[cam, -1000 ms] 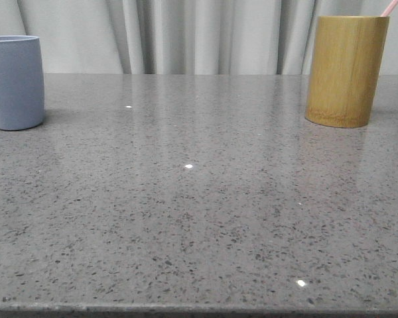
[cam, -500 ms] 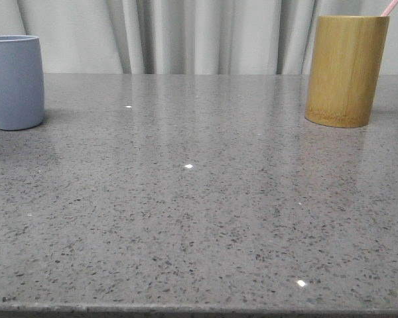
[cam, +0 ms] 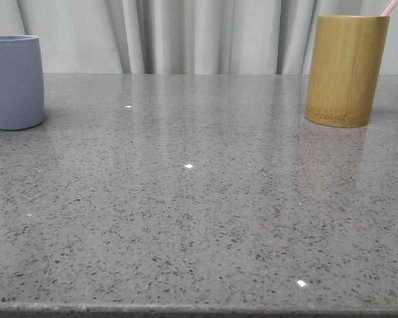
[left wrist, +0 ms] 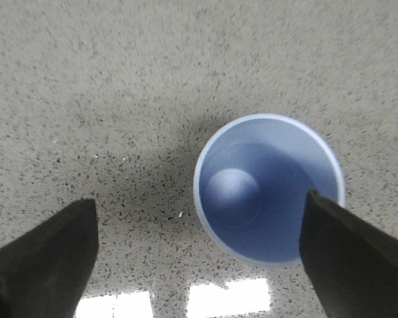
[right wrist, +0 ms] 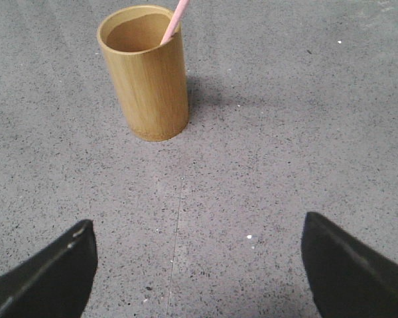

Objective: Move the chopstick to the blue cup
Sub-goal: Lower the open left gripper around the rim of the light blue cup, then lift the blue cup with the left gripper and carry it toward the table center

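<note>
The blue cup (cam: 13, 83) stands at the far left of the grey speckled table; the left wrist view looks straight down into it (left wrist: 268, 189) and it is empty. My left gripper (left wrist: 199, 255) is open above it, one finger over the cup's rim. The bamboo holder (cam: 345, 69) stands at the far right with a pink chopstick (cam: 389, 7) poking out. In the right wrist view the holder (right wrist: 146, 73) and pink chopstick (right wrist: 176, 20) lie ahead of my right gripper (right wrist: 199, 265), which is open and empty above the table. Neither gripper shows in the front view.
Grey-white curtains (cam: 199, 36) hang behind the table's far edge. The table's front edge (cam: 199, 308) runs along the bottom of the front view. Bright light reflections (left wrist: 225, 298) lie on the tabletop beside the blue cup.
The blue cup has not shifted in the front view; nothing else has visibly changed.
</note>
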Controlling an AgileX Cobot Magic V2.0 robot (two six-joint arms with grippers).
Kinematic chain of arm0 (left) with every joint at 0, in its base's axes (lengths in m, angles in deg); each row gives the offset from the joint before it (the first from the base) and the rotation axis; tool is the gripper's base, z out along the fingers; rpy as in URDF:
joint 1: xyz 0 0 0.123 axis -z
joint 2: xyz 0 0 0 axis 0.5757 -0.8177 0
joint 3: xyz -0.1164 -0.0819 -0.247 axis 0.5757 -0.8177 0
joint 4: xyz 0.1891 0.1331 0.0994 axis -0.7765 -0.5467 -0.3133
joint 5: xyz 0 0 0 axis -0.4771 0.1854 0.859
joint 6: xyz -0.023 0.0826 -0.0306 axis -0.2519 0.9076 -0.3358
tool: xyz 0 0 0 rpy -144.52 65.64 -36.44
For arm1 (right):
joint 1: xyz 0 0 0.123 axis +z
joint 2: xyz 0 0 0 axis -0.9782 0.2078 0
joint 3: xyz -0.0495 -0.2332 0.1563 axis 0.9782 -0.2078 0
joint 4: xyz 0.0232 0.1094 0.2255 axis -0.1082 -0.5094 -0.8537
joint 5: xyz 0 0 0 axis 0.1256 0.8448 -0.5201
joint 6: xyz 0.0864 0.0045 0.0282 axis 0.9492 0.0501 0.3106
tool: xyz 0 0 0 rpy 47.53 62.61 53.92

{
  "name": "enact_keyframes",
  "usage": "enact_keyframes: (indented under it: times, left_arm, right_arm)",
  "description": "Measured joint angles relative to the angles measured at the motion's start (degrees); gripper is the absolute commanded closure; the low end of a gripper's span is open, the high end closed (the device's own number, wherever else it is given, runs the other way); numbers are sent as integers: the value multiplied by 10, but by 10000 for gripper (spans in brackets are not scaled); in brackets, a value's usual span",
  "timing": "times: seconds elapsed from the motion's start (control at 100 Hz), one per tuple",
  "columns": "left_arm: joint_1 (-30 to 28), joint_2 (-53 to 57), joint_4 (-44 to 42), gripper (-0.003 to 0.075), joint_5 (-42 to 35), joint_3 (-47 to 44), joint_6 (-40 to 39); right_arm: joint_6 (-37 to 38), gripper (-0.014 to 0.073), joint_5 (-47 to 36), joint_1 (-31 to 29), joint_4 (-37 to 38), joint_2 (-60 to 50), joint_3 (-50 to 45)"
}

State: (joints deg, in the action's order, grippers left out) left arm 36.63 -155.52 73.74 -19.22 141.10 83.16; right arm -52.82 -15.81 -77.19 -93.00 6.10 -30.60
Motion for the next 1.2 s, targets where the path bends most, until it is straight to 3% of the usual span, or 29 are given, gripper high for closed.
enact_keyframes:
  times: [0.23, 0.37, 0.49, 0.75, 0.99, 1.2]
  left_arm:
    - [0, -49, 1, 143, 0, 0, 0]
    - [0, -67, 1, 206, -1, 0, 0]
    - [0, -73, 3, 334, -2, 0, 0]
    - [0, -73, 16, 739, -2, 0, 0]
    - [0, -73, 36, 739, 4, 10, 1]
    - [6, -74, 48, 739, 58, 71, 7]
  right_arm:
    - [0, -30, 0, 0, 0, 0, 0]
    - [0, -30, 0, 0, 0, 0, 0]
    - [0, -30, 0, 0, 0, 0, 0]
    - [0, -30, -1, 0, 0, 0, 0]
    - [0, -30, -4, 0, 0, 0, 0]
    - [0, -30, -4, 0, 0, 0, 0]
